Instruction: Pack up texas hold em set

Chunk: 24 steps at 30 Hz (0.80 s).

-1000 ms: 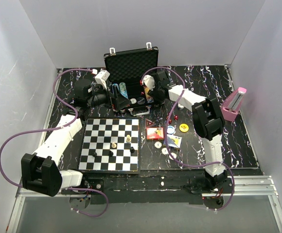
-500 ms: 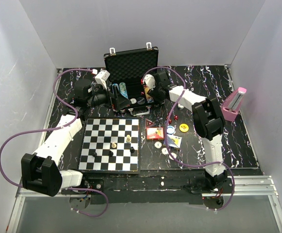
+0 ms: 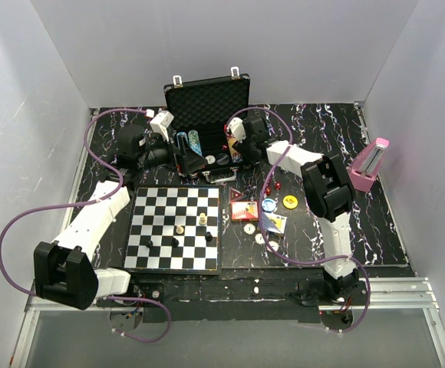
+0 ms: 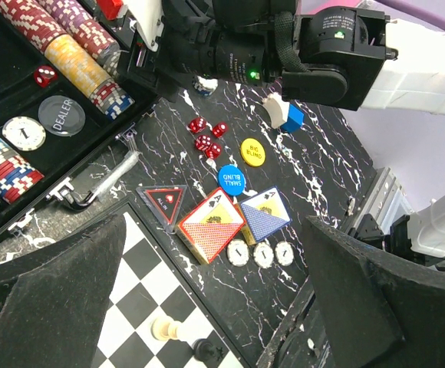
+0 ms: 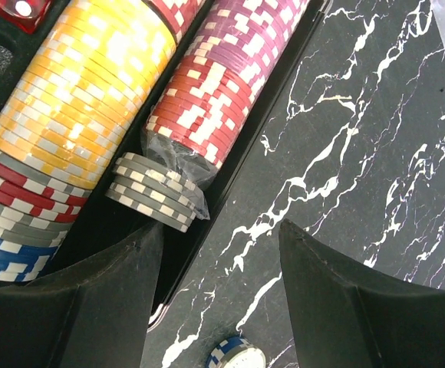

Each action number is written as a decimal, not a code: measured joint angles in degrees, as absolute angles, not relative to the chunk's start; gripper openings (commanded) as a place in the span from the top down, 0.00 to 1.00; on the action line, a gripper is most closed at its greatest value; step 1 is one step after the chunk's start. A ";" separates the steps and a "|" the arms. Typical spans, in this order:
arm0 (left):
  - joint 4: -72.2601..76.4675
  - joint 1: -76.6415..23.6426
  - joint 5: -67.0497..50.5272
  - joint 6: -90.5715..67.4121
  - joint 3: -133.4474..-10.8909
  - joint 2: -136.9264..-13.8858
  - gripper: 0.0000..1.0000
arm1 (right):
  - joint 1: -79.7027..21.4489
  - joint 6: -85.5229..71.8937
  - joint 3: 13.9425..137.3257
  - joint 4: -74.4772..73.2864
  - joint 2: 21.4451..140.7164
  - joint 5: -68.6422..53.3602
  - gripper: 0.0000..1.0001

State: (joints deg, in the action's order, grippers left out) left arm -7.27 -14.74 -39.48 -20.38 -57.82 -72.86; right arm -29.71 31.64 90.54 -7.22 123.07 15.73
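Observation:
The black briefcase (image 3: 207,98) stands open at the back, chip rows in its tray. In the right wrist view, yellow (image 5: 84,100), red-and-purple (image 5: 222,77) and grey chips (image 5: 157,188) lie in the tray. My right gripper (image 5: 221,226) is open and empty over the tray's right edge, above a blue chip (image 5: 234,354) on the table. My left gripper (image 4: 215,222) is wide open, holding nothing, above the tray's left part (image 3: 182,153). On the table lie red dice (image 4: 207,136), a yellow button (image 4: 253,151), a blue button (image 4: 232,179), two card decks (image 4: 211,224) and three white chips (image 4: 262,253).
A black-and-white chessboard (image 3: 176,230) with several pieces lies in front of the case. A pink metronome (image 3: 370,165) stands at the right wall. A triangular marker (image 4: 165,203) lies by the board's corner. In the tray sit a dealer button (image 4: 61,115) and a red die (image 4: 44,75).
My right gripper has shifted slightly to the right along the tray's edge and its jaws have spread a little. The left arm has not moved.

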 measured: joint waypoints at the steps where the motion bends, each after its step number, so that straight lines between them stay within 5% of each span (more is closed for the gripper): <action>1: -7.29 -14.74 -39.48 -20.38 -57.82 -72.90 0.02 | -29.74 31.55 90.13 -6.42 123.04 15.84 0.31; 24: -7.27 -14.74 -39.92 -20.40 -57.82 -73.58 0.02 | -28.12 28.18 87.31 -5.98 115.74 8.80 0.26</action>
State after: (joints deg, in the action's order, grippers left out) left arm -7.27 -14.74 -39.92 -20.40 -57.82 -73.58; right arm -28.12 28.18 87.31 -5.98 115.74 8.80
